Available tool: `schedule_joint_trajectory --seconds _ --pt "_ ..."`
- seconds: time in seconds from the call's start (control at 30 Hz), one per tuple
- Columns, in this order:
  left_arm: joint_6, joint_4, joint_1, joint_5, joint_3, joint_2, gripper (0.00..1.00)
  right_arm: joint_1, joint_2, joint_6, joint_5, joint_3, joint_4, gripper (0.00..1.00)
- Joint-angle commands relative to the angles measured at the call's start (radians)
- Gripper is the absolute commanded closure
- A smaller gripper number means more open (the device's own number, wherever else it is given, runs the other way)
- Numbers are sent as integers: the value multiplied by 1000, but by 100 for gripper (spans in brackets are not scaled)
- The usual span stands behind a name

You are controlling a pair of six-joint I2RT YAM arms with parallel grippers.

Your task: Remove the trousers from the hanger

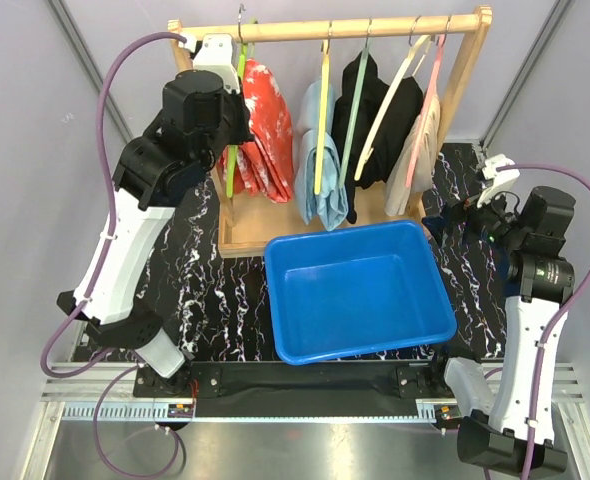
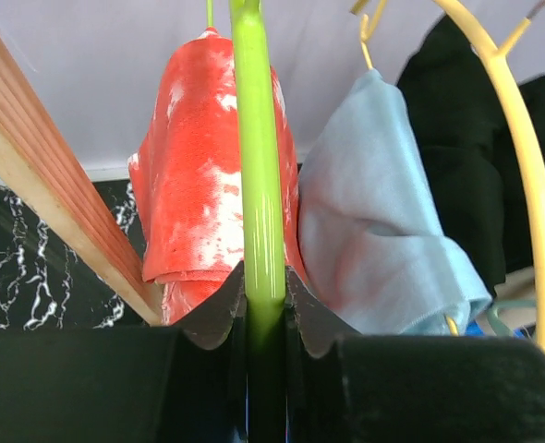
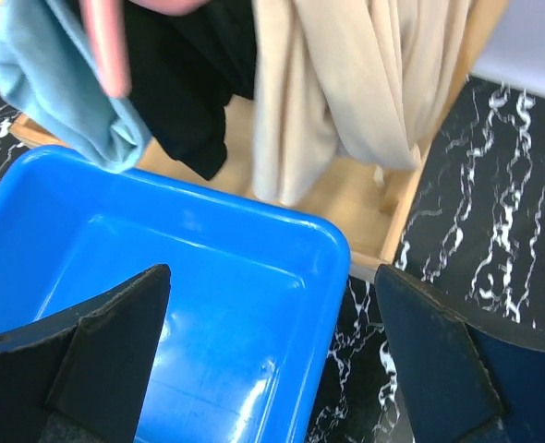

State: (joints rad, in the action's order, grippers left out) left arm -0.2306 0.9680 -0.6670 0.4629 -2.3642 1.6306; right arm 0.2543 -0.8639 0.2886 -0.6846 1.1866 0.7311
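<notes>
The red, white-blotched trousers (image 1: 268,120) hang on a green hanger (image 1: 232,170) at the left end of the wooden rail (image 1: 305,29). My left gripper (image 1: 237,112) is shut on that green hanger (image 2: 259,166), with the red trousers (image 2: 189,185) right behind it. Light blue trousers (image 1: 322,170) hang on a yellow hanger (image 2: 524,175), then two black pairs (image 1: 375,110), then the beige pair (image 1: 415,160). My right gripper (image 3: 272,277) is open and empty, high up by the far right corner of the blue tub (image 3: 254,221), short of the beige trousers (image 3: 346,83).
The blue tub (image 1: 350,232) stands in front of the rack's wooden base (image 1: 240,240) on the black marbled table. The rack's slanted post (image 2: 51,194) is close to my left gripper. A pink hanger (image 3: 106,46) hangs near my right gripper (image 1: 447,222).
</notes>
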Motion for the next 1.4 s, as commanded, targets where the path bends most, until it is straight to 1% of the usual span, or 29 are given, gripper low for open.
schedule_joint_trajectory --seconds 0.0,0.13,0.23,0.47,0.5,0.57,0.6,0.63,0.7,0.73,0.77,0.8,0.83,0.87,0.93,0.97,1.0,1.03,1.07,1.1,1.13,1.17,1.2,1.23,1.27,1.3,1.33,1.37 --pt "8 -336 -6 -20 -20 -124 100 0 19 47 -104 53 1 0" --pt "-10 -336 -6 -75 54 -204 100 0 35 133 -191 64 59 0" --pt "-27 -339 -6 -92 129 -271 100 0 45 216 -321 68 111 0" --pt "-70 -313 -6 -148 259 -396 100 -1 40 389 -481 61 203 0" --pt "-73 -304 -6 -155 299 -411 100 -1 39 462 -506 59 249 0" --pt "-87 -305 -6 -185 350 -463 100 -1 37 555 -575 48 307 0" --pt "-91 -313 -6 -194 376 -485 100 -3 34 648 -599 42 367 0" --pt "-105 -318 -6 -213 438 -527 100 -6 34 703 -639 33 399 0" --pt "-124 -325 -6 -222 496 -570 100 -19 37 844 -656 1 465 0" --pt "-143 -325 -6 -231 550 -609 100 -44 34 863 -652 -13 468 0" --pt "-153 -327 -6 -234 572 -629 100 -67 32 885 -641 -34 475 0" --pt "-165 -322 -6 -237 600 -649 100 -91 23 943 -627 -42 485 0" --pt "-183 -321 -6 -242 620 -684 100 -154 19 960 -589 -50 494 0" --pt "-191 -321 -6 -245 666 -702 100 -188 10 972 -569 -61 495 0" --pt "-219 -319 -6 -247 701 -755 100 -248 -12 968 -503 -71 447 0" --pt "-226 -321 -6 -247 738 -773 100 -342 -21 942 -475 -91 409 0" --pt "-234 -321 -6 -245 753 -805 100 -398 -20 876 -443 -103 307 0" --pt "-251 -321 -6 -241 772 -822 100 -449 -21 841 -372 -117 253 0" --pt "-259 -319 -6 -239 802 -836 100 -563 -26 768 -331 -142 198 0" --pt "-268 -315 -6 -237 819 -868 100 -622 -33 735 -290 -150 97 0" --pt "-288 -311 -6 -231 835 -882 100 -680 -44 706 -201 -154 49 0" --pt "-295 -308 -6 -230 848 -896 100 -752 -58 672 -150 -157 7 0" --pt "-303 -305 -6 -230 881 -923 100 -879 -96 612 -92 -156 -80 0" --pt "-321 -304 -6 -231 898 -934 100 -948 -116 591 13 -151 -120 0" --pt "-329 -305 -8 -231 913 -943 100 -1004 -160 565 67 -148 -172 0" --pt "-337 -305 -6 -234 925 -962 100 -1111 -181 499 126 -151 -300 0" --pt "-352 -305 -6 -237 945 -971 100 -1151 -204 473 231 -148 -362 0" --pt "-361 -305 -6 -237 951 -977 100 -1185 -252 453 270 -127 -413 0"
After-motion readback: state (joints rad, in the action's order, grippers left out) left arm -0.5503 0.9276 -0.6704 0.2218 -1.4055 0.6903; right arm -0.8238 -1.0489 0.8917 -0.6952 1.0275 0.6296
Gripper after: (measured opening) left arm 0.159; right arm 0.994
